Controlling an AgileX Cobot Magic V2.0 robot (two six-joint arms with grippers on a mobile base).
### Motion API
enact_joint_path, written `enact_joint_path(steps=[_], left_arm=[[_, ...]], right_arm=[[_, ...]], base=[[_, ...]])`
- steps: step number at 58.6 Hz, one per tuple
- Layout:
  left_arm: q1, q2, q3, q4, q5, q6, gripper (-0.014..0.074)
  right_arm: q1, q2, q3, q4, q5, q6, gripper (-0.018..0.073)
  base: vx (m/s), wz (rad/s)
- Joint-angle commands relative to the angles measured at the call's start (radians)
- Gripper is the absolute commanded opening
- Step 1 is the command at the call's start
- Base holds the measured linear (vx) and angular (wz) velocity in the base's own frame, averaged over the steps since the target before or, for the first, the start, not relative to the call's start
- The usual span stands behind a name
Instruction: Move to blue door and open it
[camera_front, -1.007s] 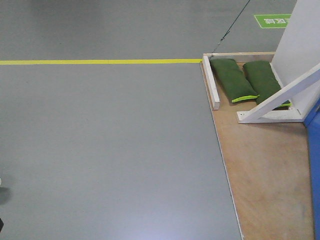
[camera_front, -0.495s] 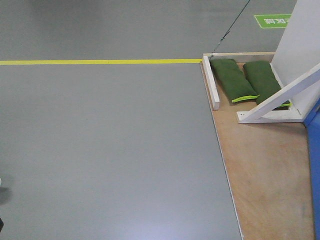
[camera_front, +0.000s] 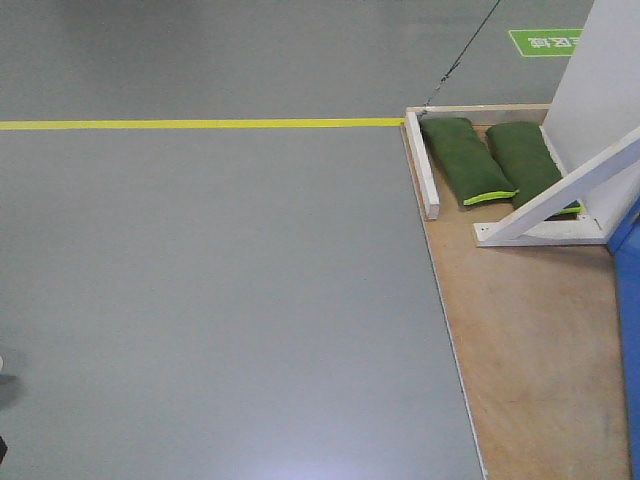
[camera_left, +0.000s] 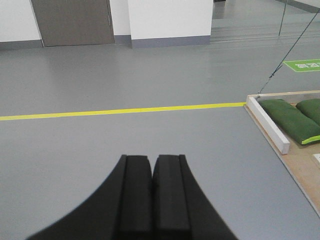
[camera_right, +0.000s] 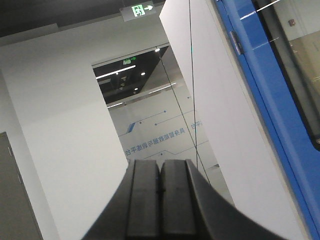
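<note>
Gripping nothing, left end effector (camera_left: 152, 161) and right end effector (camera_right: 160, 164) sit pressed together — blue door (camera_right: 270, 100) untouched.

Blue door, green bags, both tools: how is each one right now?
Blue door: only an edge shows; open or shut, cannot tell.
Green bags: lying flat on the wooden platform.
Left tool: shut, holding nothing.
Right tool: shut, holding nothing.
</note>
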Motion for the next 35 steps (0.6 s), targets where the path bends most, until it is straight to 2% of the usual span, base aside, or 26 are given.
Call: enact_joint_path(steps=[1,8,12,17,27,31,35], left_arm=[[-0.007,-0.011,-0.026,-0.002,-0.084,-0.007,0.0073],[-0.007,-0.011,-0.026,-0.002,-0.084,-0.007,0.0073],[-0.007,-0.011,-0.026,-0.002,-0.084,-0.007,0.0073],[-0.007,-0.011,-0.026,-0.002,-0.084,-0.007,0.0073],[-0.007,-0.011,-0.026,-0.002,-0.084,-0.007,0.0073],[-0.007,-0.011,-0.026,-0.002,-0.084,-0.007,0.0073],[-0.007,-0.011,-0.026,-0.002,-0.084,-0.007,0.0073]], right_arm=[[-0.009,0.006,-0.023,0.019,-0.079,-0.005,0.0012],[-0.009,0.006,-0.023,0.012,-0.085,-0.005,0.0012],[-0.009,0.006,-0.023,-0.047,-0.122,-0.005,0.0012],[-0.009,0.006,-0.019,-0.186,-0.237,-0.005,0.0012],[-0.009,0.006,0.042,-0.538,-0.548,-0.006,0.0012],[-0.009,0.006,0.073,-0.684,-0.609,-0.006,0.0012],[-0.009,0.006,0.089,-0.795,-0.601,-0.006,0.0012]], base=[[0.00,0.00],[0.00,0.00],[0.00,0.00],[0.00,0.00],[0.00,0.00],[0.00,0.00],[0.00,0.00]])
